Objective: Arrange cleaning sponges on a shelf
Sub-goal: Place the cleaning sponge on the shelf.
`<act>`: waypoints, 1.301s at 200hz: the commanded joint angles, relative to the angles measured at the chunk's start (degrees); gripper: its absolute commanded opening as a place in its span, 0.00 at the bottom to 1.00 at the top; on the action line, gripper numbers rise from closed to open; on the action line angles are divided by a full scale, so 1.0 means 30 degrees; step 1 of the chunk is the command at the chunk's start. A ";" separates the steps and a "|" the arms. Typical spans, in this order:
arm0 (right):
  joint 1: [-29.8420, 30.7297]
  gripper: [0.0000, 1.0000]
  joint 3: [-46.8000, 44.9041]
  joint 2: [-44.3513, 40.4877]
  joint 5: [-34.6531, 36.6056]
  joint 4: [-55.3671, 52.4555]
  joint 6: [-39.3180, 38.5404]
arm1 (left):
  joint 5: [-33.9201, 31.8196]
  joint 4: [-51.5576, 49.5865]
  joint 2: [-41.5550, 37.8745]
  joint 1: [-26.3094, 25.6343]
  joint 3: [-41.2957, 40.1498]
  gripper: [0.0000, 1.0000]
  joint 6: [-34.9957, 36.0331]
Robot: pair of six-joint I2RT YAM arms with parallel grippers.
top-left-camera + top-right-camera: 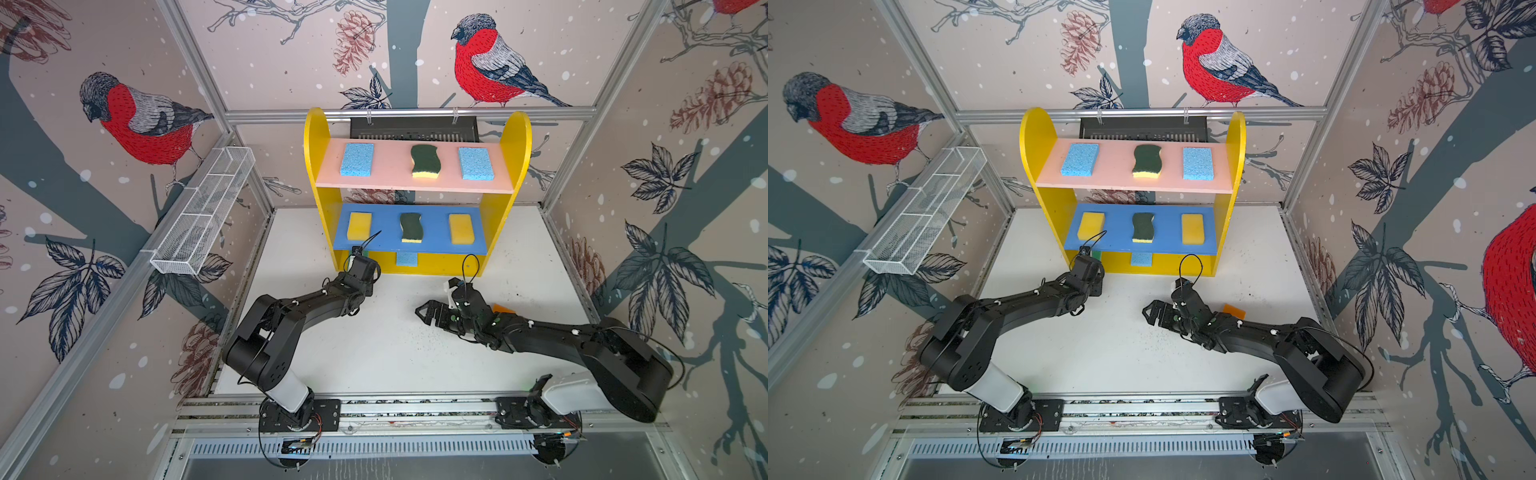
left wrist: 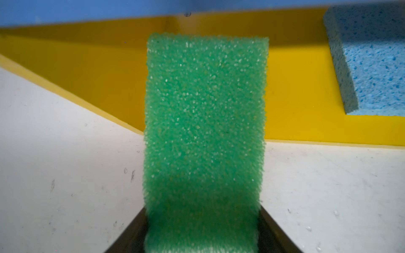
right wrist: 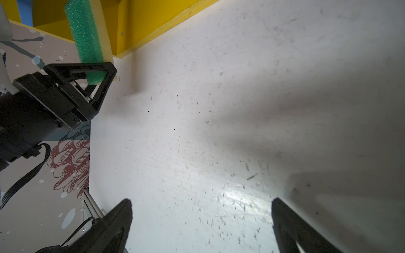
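While the left jaws pinch the green sponge (image 2: 205,135) by its near short end, the rest of it pokes forward past the front lip of the shelf (image 1: 318,141), low, at the left end of the yellow bottom board (image 2: 306,98) and under the blue middle board (image 1: 436,230). Cannot tell whether its far end touches that board or hangs just above. Bottom blue sponge (image 2: 372,65) lies on the same board, near but apart, toward the middle. Upper levels look full: pink top board (image 1: 390,166) carries top-left blue sponge (image 1: 356,160), top wavy sponge (image 1: 424,161), top-right blue sponge (image 1: 476,163); blue board carries mid-left yellow sponge (image 1: 359,225), mid wavy sponge (image 1: 410,227), mid-right yellow sponge (image 1: 461,228). Right jaws spread wide, empty, low over the bare surface (image 1: 395,357), apart from the shelf. Orange sponge (image 1: 503,308) sits on the surface just behind the right wrist (image 1: 484,320), mostly hidden by it.

Handling, my guess: foam block, very light, soft, squashes under the pinch and springs back, so it may hop or shift when let go. Coarse open pores, not slippery; nothing to break. Held by one end it can sag, so keep it flat going in; clearance under the blue board looks tight. For the orange one, best hold is across the narrow width near the middle, light squeeze only. Green looks nearly placed; orange left to do.
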 commanded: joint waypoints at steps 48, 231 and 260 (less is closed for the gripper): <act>0.0079 0.99 0.0414 0.0214 -0.0353 0.0347 -0.0471 | -0.0138 0.1755 0.0287 0.0059 -0.0111 0.64 0.0275; 0.0094 0.98 0.0297 -0.0100 -0.0358 0.0198 -0.0591 | -0.1374 0.2936 0.2373 0.0062 0.1043 0.65 -0.0140; 0.0094 0.98 0.0268 -0.0124 -0.0388 0.0205 -0.0592 | -0.1416 0.2818 0.2881 0.0077 0.1503 0.65 -0.0076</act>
